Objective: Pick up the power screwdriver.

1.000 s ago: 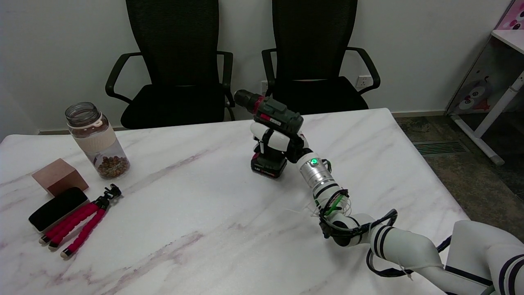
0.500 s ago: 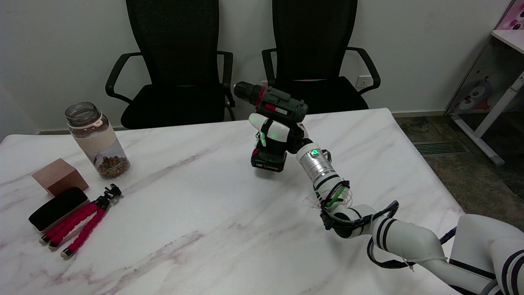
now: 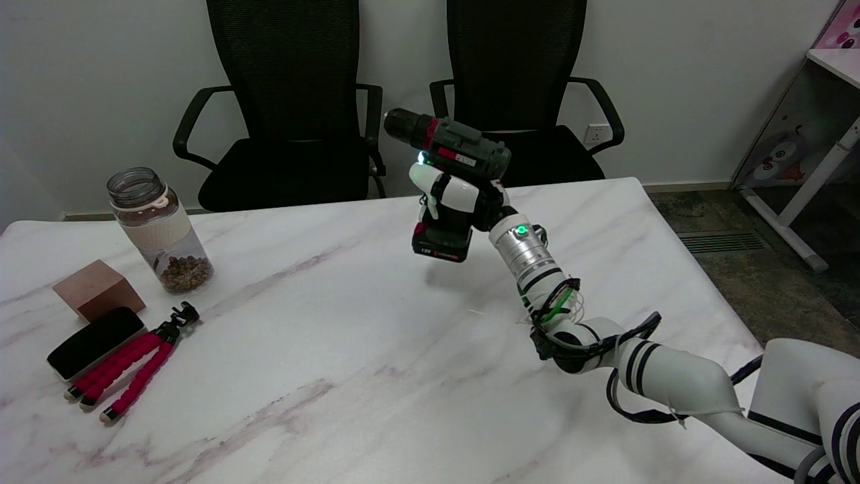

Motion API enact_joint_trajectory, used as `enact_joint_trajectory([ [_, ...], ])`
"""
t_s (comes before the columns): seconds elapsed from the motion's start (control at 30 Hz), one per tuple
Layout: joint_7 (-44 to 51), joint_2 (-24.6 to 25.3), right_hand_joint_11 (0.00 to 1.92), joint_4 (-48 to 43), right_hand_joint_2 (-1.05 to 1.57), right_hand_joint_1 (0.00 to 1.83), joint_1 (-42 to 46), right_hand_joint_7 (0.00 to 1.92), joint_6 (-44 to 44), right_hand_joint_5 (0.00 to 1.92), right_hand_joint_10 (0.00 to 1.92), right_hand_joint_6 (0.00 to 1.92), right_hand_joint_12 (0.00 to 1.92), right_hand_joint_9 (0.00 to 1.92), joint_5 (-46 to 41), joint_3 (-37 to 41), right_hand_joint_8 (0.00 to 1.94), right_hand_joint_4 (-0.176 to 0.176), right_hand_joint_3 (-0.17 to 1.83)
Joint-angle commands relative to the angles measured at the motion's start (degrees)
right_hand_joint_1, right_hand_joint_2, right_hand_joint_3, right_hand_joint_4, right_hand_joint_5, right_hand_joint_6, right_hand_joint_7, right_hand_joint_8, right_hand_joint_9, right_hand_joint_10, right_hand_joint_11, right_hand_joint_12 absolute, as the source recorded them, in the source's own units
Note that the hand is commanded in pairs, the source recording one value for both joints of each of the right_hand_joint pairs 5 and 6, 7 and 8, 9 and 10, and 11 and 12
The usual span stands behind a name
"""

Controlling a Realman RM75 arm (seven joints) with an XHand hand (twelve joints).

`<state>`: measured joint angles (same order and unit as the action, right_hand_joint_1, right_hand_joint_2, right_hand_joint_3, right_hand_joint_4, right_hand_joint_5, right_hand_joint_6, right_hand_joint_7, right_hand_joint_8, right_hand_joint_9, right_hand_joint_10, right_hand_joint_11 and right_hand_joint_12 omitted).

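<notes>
The power screwdriver (image 3: 449, 144) is dark green and black with a red ring behind its chuck and a black battery block (image 3: 441, 244) at the foot. It hangs upright in the air above the far middle of the marble table (image 3: 322, 349), chuck pointing left. My right hand (image 3: 458, 196) grips its handle, white fingers wrapped around it, so the handle is mostly hidden. A faint shadow lies on the tabletop below the battery. The right arm reaches in from the lower right.
At the left stand a clear jar (image 3: 158, 230) with brown bits, a brown block (image 3: 98, 289), a black case (image 3: 94, 341) and a red-legged small tripod (image 3: 133, 372). Two black chairs (image 3: 289, 101) stand behind the table's far edge.
The hand has lifted the screwdriver off the table; its battery foot, which rested on the marble a second ago, now hangs clear above it.
</notes>
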<state>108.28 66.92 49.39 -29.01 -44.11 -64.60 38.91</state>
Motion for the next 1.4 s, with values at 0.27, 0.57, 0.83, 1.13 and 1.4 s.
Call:
enact_joint_trajectory([
  [0.27,0.35,-9.62,1.92,11.17,0.73,0.80,-1.33,1.77,-0.54,1.77,1.92,1.77,1.92,1.92,0.00,1.10,1.77,0.176,0.89],
  [0.57,0.27,-14.30,1.92,15.90,0.73,0.79,-0.77,1.87,-0.54,1.87,1.92,1.87,1.92,1.92,-0.28,1.17,1.87,0.176,0.89],
  [0.83,0.09,-17.42,1.92,18.37,0.74,0.80,-1.18,1.92,-0.19,1.92,1.92,1.92,1.92,1.92,-0.53,1.38,1.92,0.176,0.89],
  [1.13,0.35,-18.05,1.92,20.80,0.74,0.80,-1.05,1.92,0.25,1.92,1.92,1.92,1.92,1.92,-1.07,1.71,1.92,0.176,0.89],
  [1.4,0.44,-17.88,1.92,22.73,0.73,0.80,-0.29,1.92,0.03,1.92,1.92,1.92,1.92,1.92,-3.78,0.73,1.92,0.176,0.90],
])
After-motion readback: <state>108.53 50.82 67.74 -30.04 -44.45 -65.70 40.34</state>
